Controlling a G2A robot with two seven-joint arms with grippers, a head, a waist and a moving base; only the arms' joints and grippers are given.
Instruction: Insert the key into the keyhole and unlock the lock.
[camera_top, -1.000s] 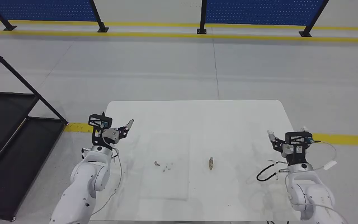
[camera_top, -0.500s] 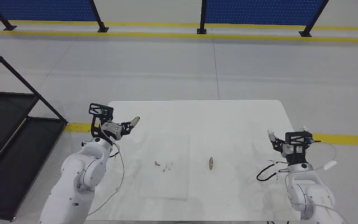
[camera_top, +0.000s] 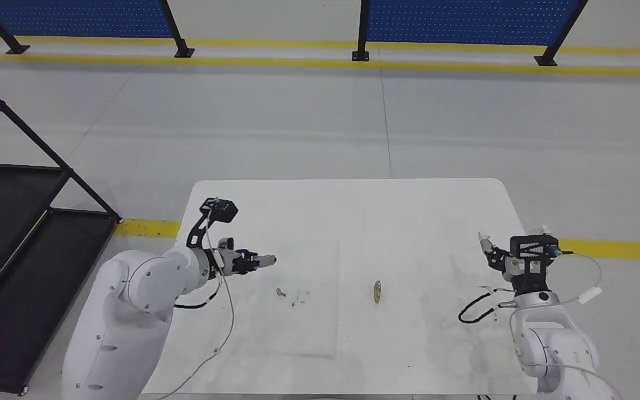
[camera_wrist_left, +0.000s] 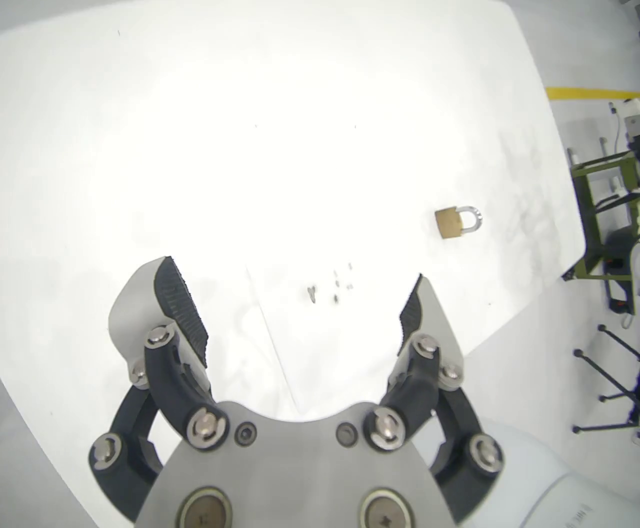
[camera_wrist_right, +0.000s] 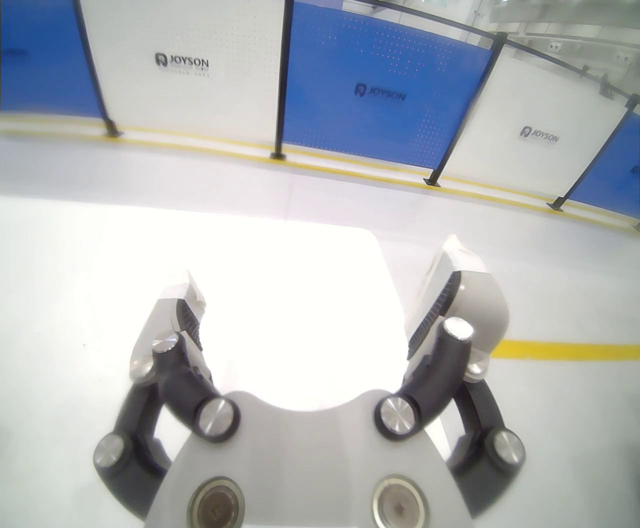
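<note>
As the left arm swings in over the table (camera_top: 420, 220), the left gripper (camera_top: 265, 261) now hangs above the white top with its fingers spread wide and nothing between them. A second ago it sat at the table's left edge, so it has come inward and tipped down towards the key (camera_top: 282, 293).

From the left wrist view the key (camera_wrist_left: 312, 294) lies flat on the table ahead of the left gripper (camera_wrist_left: 293, 270), with a few dark specks just beside it, too small to make out. The lock (camera_wrist_left: 452, 223) rests well beyond it, brass body and silver shackle standing on a narrow side edge. Seen from above, the lock (camera_top: 377, 291) sits near the middle of the table, and neither it nor the key has shifted.

I judge the key light, thin, stiff and slick, and awkward to lift because it lies flat. The place to pinch is its head, leaving the blade free. The lock looks dense, hard and smooth, best held by the flanks of its body.

Over at the table's right edge, the right gripper (camera_wrist_right: 324, 260) holds the same spot as before, fingers apart and empty
</note>
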